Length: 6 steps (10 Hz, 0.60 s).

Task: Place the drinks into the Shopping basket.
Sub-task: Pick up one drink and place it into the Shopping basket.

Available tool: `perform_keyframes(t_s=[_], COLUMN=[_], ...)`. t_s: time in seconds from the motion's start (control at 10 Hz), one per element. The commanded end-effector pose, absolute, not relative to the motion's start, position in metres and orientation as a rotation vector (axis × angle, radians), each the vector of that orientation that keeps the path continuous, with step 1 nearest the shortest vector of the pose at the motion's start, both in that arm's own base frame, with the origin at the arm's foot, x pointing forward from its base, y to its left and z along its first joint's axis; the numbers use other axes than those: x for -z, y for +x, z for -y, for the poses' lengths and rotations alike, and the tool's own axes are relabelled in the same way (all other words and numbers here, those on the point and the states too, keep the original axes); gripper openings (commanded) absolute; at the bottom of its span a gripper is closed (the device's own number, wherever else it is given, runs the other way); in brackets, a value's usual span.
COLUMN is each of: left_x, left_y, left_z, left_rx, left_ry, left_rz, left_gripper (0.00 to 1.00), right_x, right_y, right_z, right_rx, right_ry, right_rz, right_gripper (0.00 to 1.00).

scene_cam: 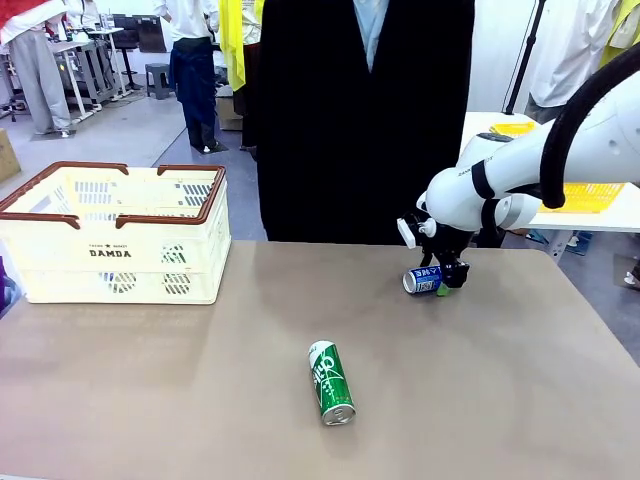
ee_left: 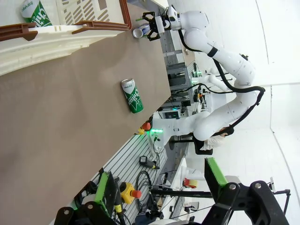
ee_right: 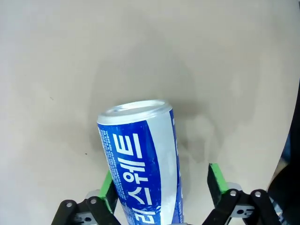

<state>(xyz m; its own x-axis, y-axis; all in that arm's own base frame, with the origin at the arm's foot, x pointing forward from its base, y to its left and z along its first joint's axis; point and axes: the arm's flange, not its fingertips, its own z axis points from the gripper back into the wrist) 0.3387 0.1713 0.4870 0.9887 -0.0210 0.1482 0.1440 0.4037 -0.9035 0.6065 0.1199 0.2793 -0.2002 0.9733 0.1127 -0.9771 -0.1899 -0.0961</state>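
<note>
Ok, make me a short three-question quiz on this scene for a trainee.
1. True or false: the green can lies on its side.
2. Which can lies between the fingers of the right pincer? A green can; B blue can; C neither.
3. Fill in: the basket is lettered ____.
Key: 1 true; 2 B; 3 DAMDA.
</note>
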Motion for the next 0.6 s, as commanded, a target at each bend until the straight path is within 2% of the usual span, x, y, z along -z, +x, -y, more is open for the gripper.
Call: perform_keyframes(t_s=[0.0,0.5], left_x=[-0.4884,-0.4884], left_y=[0.3355,0.3355], left_z=[-0.1709,-0.1709], left_rx=[0.108,0.108], left_ry=[-1.152,-1.152], left_rz=[0.113,0.113], left_gripper=[1.0,1.0], right_x=[-0.2834,-0.2886], right_y=[0.6114,0.6052], right_z=[-0.112,-0.1131], right_rx=[-1.79,-1.727], right_ry=[0.069,0.071], right_rz=[0.151,0.101], right_gripper=[0.0,0.0])
